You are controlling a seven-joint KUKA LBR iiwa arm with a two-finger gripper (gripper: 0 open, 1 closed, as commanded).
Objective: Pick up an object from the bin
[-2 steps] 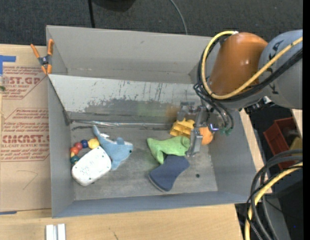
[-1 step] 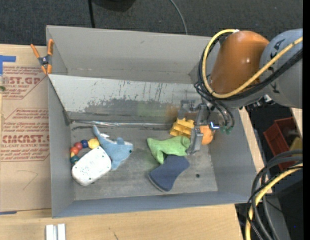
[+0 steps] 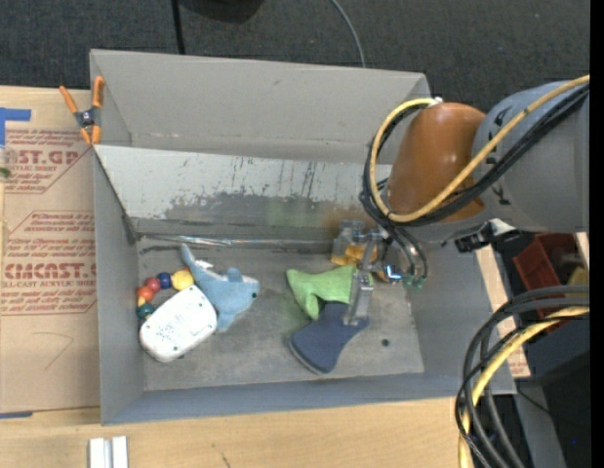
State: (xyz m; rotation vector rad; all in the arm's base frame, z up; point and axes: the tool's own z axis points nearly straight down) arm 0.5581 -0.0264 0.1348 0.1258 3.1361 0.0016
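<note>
My gripper hangs low in the right half of the bin. Its tip is at the upper right end of a dark blue, soft, flat thing that lies on the bin floor near the front. Right beside the gripper on its left lies a light green soft thing, whose lower edge meets the dark blue one. A small yellow-orange thing shows just behind the gripper, partly hidden by it.
In the left part of the bin lie a white rounded box with dots, a light blue plush animal and a small toy of coloured beads. The arm with its orange cover and cables overhangs the right side.
</note>
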